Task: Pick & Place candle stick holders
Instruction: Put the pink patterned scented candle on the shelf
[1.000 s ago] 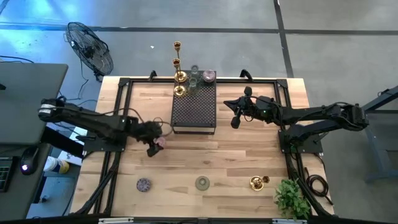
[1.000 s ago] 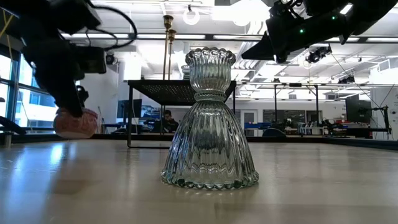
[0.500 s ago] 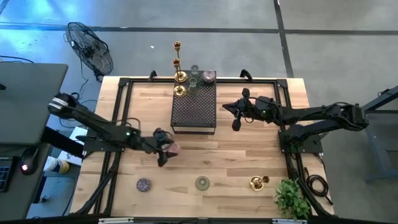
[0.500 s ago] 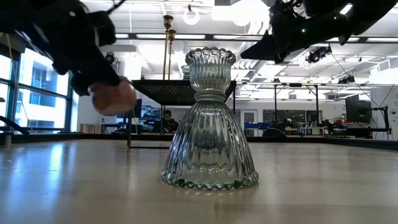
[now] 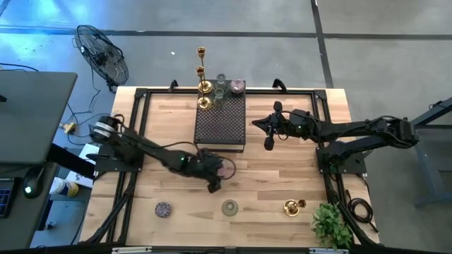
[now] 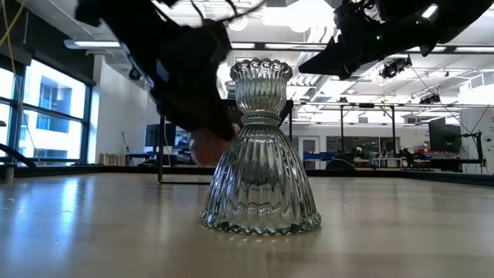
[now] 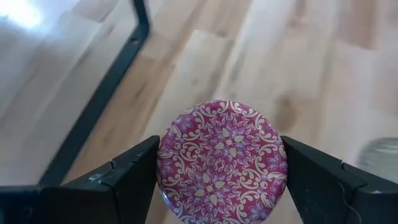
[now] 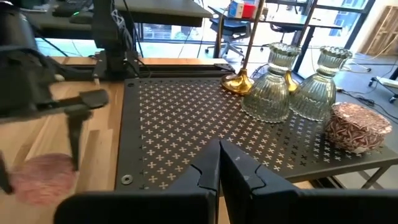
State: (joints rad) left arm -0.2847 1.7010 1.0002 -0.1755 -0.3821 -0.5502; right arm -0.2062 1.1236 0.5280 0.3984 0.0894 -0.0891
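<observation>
My left gripper is shut on a pink patterned candle holder above the table's middle, just near of the dark dotted box. In the low view the holder shows behind the clear green glass holder. My right gripper is shut and empty, hovering by the box's right side. On the box's far end stand gold candlesticks, two glass holders and a pink holder. A grey-purple holder, the green glass one and a gold one rest on the table near its front edge. My left gripper pinches the pink holder's round side wall between its two fingers, one on each opposite side. The fingers come from above, pointing down. The holder is lifted clear of the table, its patterned round face turned up toward the wrist.
A black frame bar runs along the table's edges. A leafy plant stands at the near right corner. A fan stands on the floor beyond the far left corner.
My left gripper has carried the pink holder toward the table's right edge, from the left part of the table to its middle, in front of the box. The holder stays clear of the table in the shut fingers.
</observation>
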